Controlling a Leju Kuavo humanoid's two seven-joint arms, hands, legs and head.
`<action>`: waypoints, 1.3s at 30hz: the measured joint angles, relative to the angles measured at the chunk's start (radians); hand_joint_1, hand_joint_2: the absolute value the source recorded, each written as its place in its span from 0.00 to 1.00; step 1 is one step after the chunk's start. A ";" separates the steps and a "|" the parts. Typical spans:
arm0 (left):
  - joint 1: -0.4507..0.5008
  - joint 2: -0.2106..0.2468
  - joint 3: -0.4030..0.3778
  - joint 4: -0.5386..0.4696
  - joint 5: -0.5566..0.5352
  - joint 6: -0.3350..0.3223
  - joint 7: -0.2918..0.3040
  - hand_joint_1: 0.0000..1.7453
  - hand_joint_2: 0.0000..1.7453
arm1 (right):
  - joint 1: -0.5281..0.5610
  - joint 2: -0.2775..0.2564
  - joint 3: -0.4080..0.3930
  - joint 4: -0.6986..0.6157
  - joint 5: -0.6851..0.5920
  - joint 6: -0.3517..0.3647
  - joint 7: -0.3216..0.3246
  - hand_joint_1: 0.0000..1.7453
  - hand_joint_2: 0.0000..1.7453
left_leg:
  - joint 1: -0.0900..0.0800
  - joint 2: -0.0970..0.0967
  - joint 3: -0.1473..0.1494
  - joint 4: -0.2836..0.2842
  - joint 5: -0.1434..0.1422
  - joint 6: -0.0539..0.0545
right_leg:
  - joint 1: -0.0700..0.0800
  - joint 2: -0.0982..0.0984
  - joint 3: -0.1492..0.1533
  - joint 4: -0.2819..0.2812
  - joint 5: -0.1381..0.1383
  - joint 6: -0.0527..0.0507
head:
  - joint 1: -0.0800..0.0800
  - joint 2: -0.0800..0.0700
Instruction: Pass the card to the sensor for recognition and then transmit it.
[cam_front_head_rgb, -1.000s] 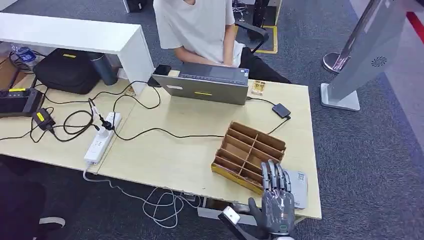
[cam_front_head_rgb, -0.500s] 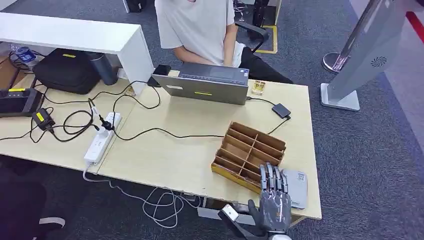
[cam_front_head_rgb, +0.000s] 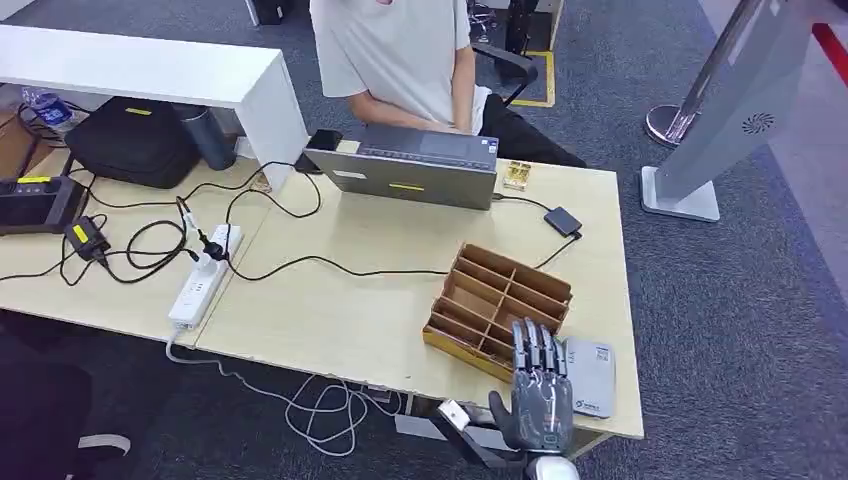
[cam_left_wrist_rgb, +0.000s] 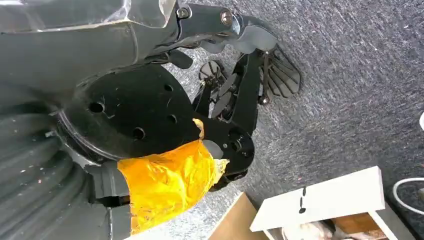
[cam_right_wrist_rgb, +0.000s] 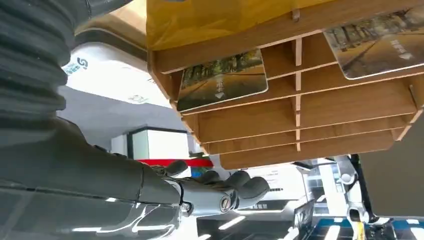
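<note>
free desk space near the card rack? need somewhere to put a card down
Widest bare patch: the desk between the wooden card rack, laptop and power strip; one black cable crosses it. A narrower strip lies between rack and laptop. Crowded: the near right corner, with the right hand and grey sensor.

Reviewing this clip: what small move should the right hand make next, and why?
Probably ease forward over the wooden organizer toward a card in its near slot. The right hand is at the desk edge just short of it, fingers extended and holding nothing.
</note>
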 joint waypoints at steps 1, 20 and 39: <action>0.000 0.000 0.000 0.000 0.000 0.000 0.000 0.00 1.00 | 0.000 0.000 0.000 0.000 -0.003 0.000 0.000 0.00 1.00 | 0.000 0.000 0.000 0.000 0.000 0.000 | 0.000 0.000 0.000 0.000 0.000 0.000 | 0.000 0.000; 0.000 0.001 0.000 0.000 -0.003 -0.003 0.000 0.00 1.00 | -0.005 0.007 -0.009 0.016 -0.034 -0.001 -0.019 1.00 1.00 | 0.000 0.000 0.000 0.000 0.000 0.000 | 0.000 0.000 0.000 0.000 0.000 0.000 | 0.000 0.000; 0.000 0.001 0.000 0.000 -0.015 -0.005 -0.003 0.00 1.00 | 0.010 0.013 -0.044 -0.018 -0.159 0.000 -0.071 1.00 1.00 | 0.000 0.000 0.000 0.000 0.000 0.000 | 0.000 0.000 -0.001 0.000 0.000 0.000 | 0.000 0.000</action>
